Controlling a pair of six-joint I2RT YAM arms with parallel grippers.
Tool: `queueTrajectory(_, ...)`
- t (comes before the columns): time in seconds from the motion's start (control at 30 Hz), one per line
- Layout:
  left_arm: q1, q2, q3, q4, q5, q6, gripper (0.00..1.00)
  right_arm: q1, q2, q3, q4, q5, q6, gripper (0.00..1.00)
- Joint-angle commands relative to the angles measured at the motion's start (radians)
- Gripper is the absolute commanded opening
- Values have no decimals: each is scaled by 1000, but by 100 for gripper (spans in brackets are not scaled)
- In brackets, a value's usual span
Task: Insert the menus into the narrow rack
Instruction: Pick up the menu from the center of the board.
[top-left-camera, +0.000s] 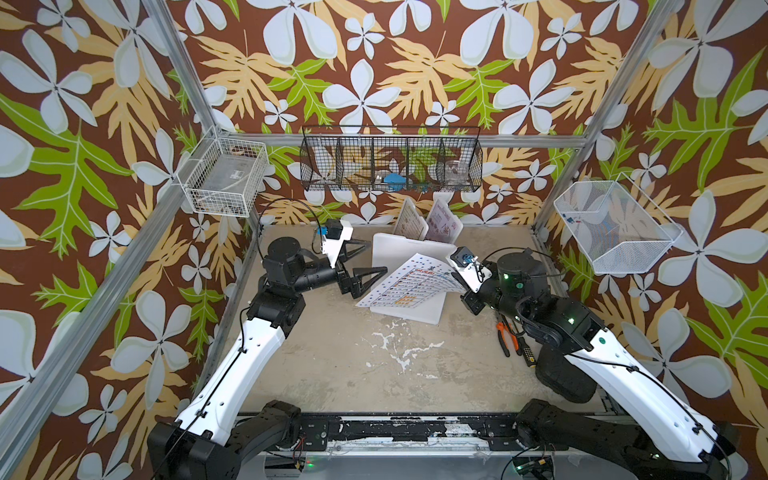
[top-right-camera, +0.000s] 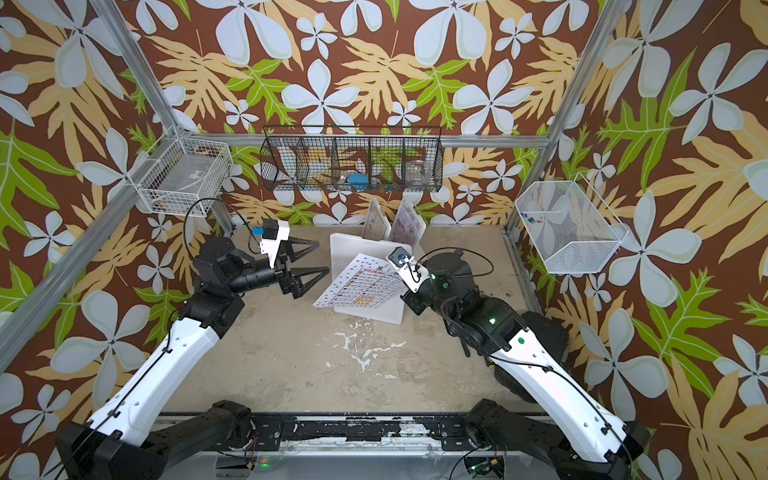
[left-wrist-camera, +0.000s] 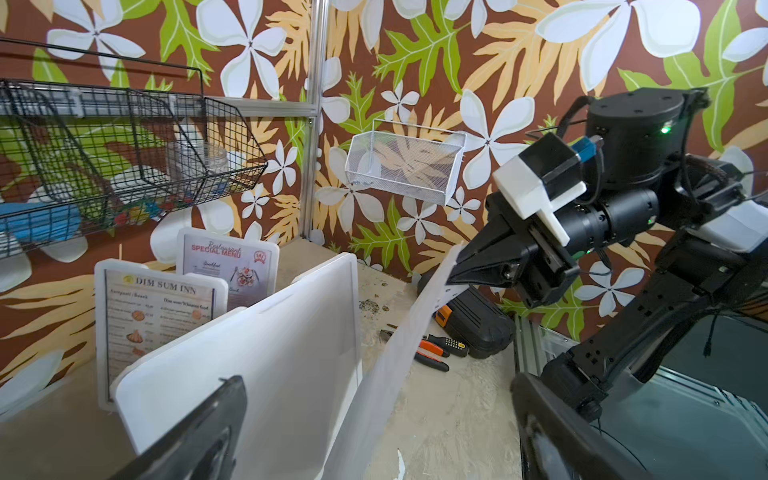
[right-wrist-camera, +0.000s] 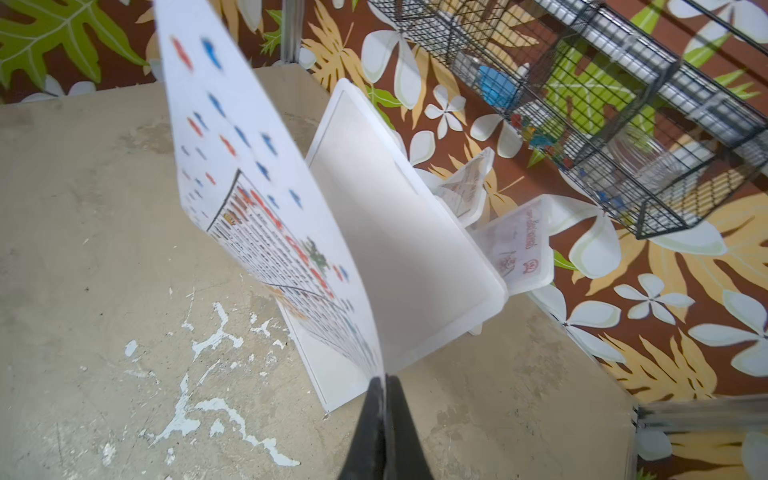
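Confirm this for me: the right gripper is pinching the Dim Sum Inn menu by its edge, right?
No. The right gripper is pinching the dotted menu by its edge, as the right wrist view shows. The Dim Sum Inn menu already stands in the rack.

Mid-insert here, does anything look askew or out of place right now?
Yes. The large white menu, pinched at one edge by the right gripper, bows and slants over the white rack instead of standing in a slot. Pliers and a screwdriver also lie loose on the table beside the right arm.
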Motion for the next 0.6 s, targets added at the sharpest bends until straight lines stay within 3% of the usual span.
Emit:
queueTrajectory(0.0,-26,1,5,11,71,45,100,0,16,21,-45,-108,-37,0)
queueTrajectory(0.33,-125,51,26,-138,-5,166,91,0,29,31,-58,-138,-41,0)
queueTrajectory(0.57,-153,96,56,-200,-16,223,72,0,28,34,-84,-136,-60,0)
